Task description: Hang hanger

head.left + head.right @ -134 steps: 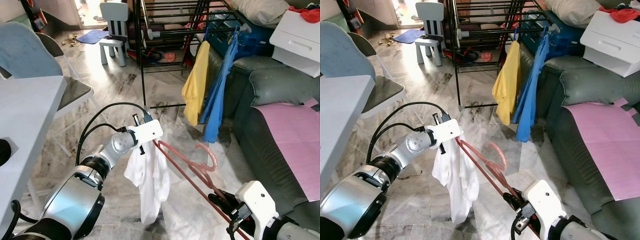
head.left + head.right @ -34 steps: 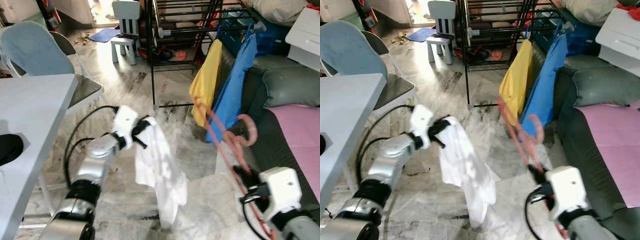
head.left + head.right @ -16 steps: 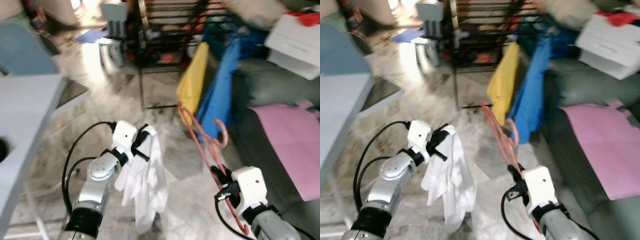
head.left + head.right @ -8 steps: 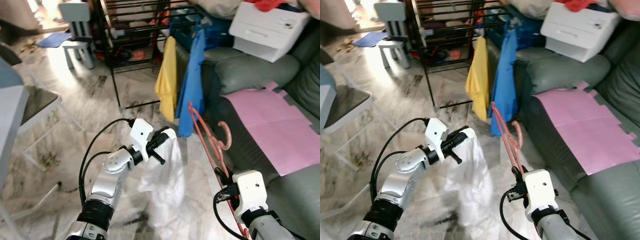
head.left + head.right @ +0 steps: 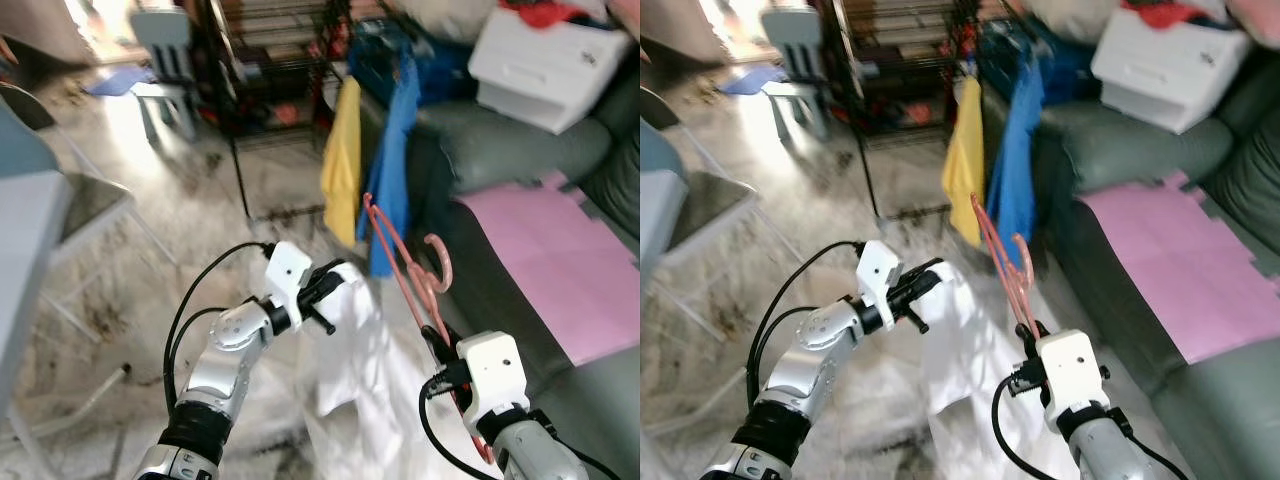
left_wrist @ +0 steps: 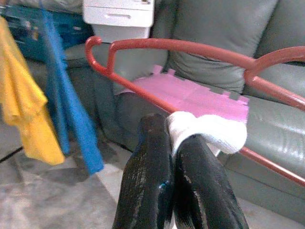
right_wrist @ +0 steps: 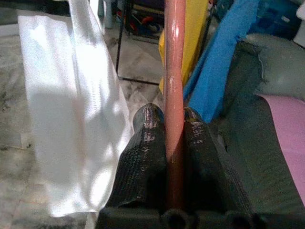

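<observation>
Both pairs of black fingers are clamped: those of the right gripper pinch the bar of the pink hanger, which stands up from it at a tilt with one end uppermost and its hook lower, to the right, and those of the left gripper pinch a fold of the white garment, which drapes down between the two arms toward the floor. In the left wrist view the cloth lies just beside the hanger's lower bar, but I cannot tell whether any of it is threaded on. The likeliest trouble, as I judge it, is the garment sliding off or snagging if the arms pull apart, since it is held by one small pinch; the hanger could also twist in so narrow a grip and miss the rail. Ahead stands a black drying rack with a yellow shirt and a blue garment hanging at its right end, close beside a grey sofa with a pink mat on its seat and a white box at the far end. Marble floor spreads to the left, with a small chair far off; both eye views are somewhat blurred.
</observation>
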